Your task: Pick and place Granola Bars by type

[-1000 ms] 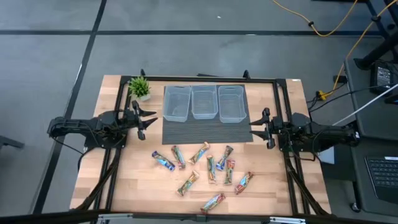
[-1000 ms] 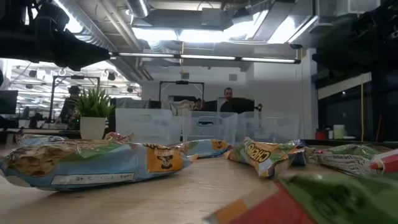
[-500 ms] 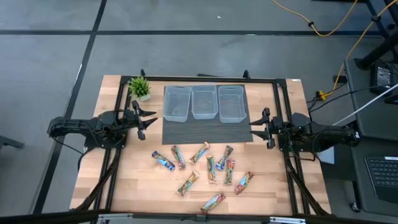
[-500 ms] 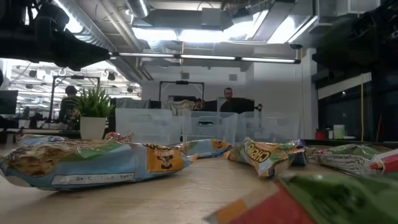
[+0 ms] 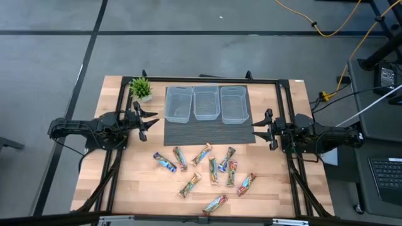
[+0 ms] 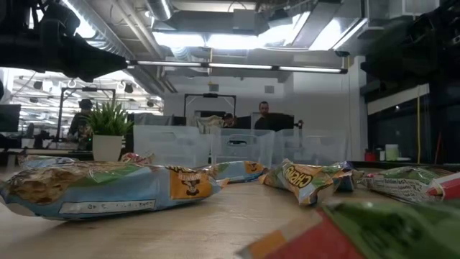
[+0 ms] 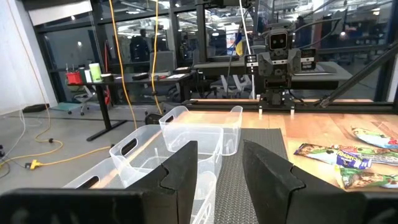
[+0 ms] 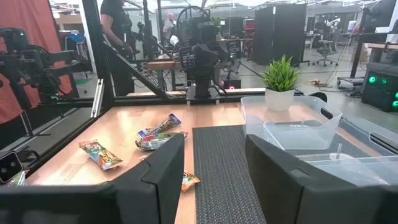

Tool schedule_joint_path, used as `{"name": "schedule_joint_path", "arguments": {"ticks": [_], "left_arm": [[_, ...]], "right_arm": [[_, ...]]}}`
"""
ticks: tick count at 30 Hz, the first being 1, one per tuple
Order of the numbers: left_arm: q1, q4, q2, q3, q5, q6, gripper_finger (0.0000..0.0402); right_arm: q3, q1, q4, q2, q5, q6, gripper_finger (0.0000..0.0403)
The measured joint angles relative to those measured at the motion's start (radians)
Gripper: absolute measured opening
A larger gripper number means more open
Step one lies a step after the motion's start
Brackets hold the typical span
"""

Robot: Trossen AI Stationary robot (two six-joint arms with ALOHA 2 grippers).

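Granola Bars [image 5: 201,168]: about ten, scattered lower centre of the high view on the wooden desk [image 5: 125,182]; none binned. No change over the last second, arms parked, so sorting not begun. Left pincer [image 5: 144,120] at left edge of frame centre, spread, empty. Right pincer [image 5: 260,129] at right, likewise spread, empty. Wrappers crinkled, glossy, slim oblongs in blue, red, green-tan. Three clear rigid bins [image 5: 206,102] upper centre, empty, on a ribbed dark mat [image 5: 207,133]. Small potted plant [image 5: 141,88] upper left.
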Motion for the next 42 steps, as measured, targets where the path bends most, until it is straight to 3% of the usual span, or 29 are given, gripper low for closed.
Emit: {"name": "schedule_joint_path", "arguments": {"ticks": [37, 42], "left_arm": [[0.000, 0.000, 0.000, 0.000, 0.000, 0.000, 0.0120], [0.000, 0.002, 0.000, 0.000, 0.000, -0.001, 0.0120]], "right_arm": [[0.000, 0.000, 0.022, 0.000, 0.000, 0.000, 0.0174], [0.000, 0.000, 0.077, 0.000, -0.019, 0.134, 0.0174]]}}
